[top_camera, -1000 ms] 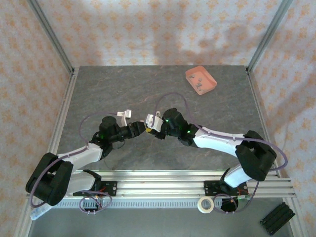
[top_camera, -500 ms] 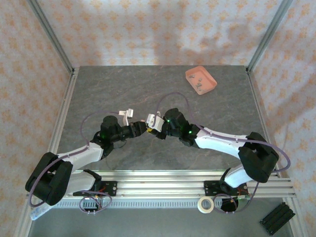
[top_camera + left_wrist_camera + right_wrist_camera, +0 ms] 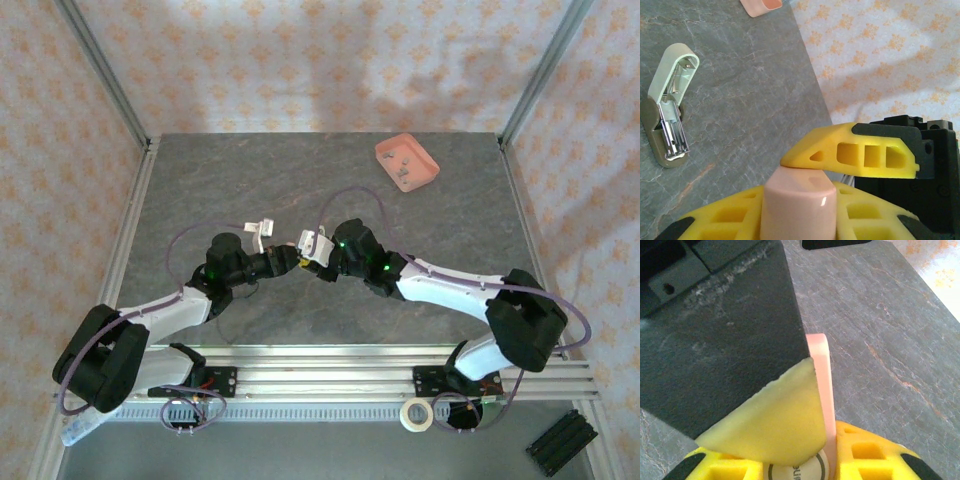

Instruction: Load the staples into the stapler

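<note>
Top external | staples (image 3: 402, 165) in tray (image 3: 432, 170), well apart from left claw (image 3: 287, 263) and right claw (image 3: 303, 257) | both clamp pink stapler (image 3: 798, 202)

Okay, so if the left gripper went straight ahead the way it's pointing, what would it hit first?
The right gripper, facing the left gripper tip to tip; both seem shut on the same pink object, so there's hardly any gap.

Bright, warm, even light throughout. Soft, broad shadows across the back wall (image 3: 300, 70) beyond the table's (image 3: 250, 180) far edge. Small white glint on the pink object (image 3: 799, 205). Soft focus on the close yellow jaws; overhead view crisp.
</note>
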Motion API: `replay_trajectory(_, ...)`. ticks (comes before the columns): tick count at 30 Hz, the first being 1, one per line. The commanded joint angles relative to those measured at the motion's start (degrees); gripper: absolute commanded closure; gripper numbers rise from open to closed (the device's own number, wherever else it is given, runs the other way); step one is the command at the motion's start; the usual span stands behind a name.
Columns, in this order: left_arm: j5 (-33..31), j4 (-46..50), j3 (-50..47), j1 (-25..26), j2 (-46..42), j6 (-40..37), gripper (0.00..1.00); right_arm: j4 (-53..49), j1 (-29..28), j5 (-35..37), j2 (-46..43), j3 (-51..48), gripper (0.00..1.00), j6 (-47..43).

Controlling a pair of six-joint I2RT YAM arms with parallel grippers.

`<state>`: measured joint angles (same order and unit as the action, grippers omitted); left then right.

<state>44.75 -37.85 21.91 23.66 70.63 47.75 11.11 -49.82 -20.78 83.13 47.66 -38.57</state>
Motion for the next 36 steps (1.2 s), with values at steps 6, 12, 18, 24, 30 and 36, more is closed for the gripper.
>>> replay_trajectory(6,-1.76,4.45,2.37,0.21,-0.09,-4.51,0.94,3.39,-0.98,-1.91,-3.99,-0.41,0.73,1.46)
replay_trajectory(12,-2.21,5.93,3.16,0.24,-0.89,-7.54,0.99,2.77,-0.98,-2.07,-4.74,-0.95,0.65,1.82)
replay_trajectory(18,-2.81,7.22,3.22,0.21,-2.5,-11.67,1.0,2.68,-0.98,-1.21,-5.52,-1.43,0.57,1.93)
replay_trajectory(24,-1.94,9.11,2.75,0.25,-5.11,-19.96,1.0,1.62,-0.89,-1.53,-6.54,-1.56,0.46,2.98)
replay_trajectory(30,-0.18,7.45,1.39,0.25,-6.61,-29.76,1.0,-0.03,-0.57,-3.45,-7.88,-1.6,0.37,4.53)
replay_trajectory(36,4.4,3.96,0.16,0.29,-6.56,-37.32,1.0,-3.65,1.33,-7.94,-10.91,-1.99,0.34,6.37)
